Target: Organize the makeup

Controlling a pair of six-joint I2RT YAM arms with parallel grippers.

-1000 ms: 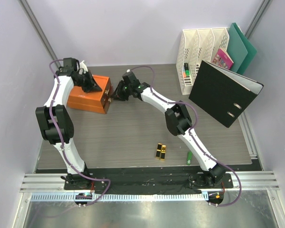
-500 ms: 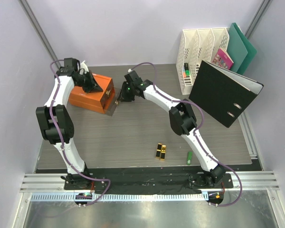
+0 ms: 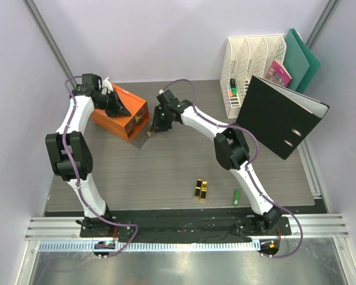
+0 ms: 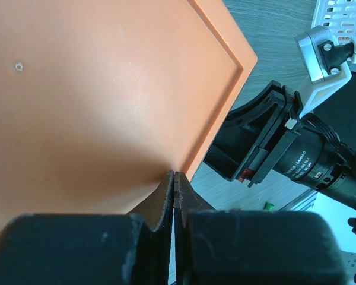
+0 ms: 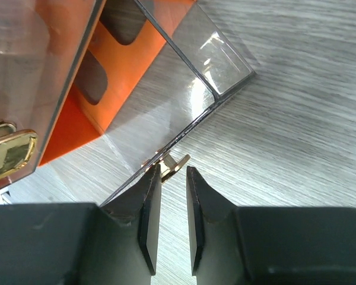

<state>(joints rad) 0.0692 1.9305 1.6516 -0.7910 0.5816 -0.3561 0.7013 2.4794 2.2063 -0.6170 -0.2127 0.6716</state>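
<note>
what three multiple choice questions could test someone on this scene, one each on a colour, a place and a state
1. The box is: A green; B black; C orange.
2. The lipsticks lie: A on top of the box; B on the table near its front edge; C in the white rack.
3. The clear drawer is: A pulled out; B pushed shut; C lying apart from the box.

Answers: C, its top and sides are plainly orange; B, they lie on bare table, far from box and rack; A, it juts out of the box, its gold handle between the right gripper's fingers.
</note>
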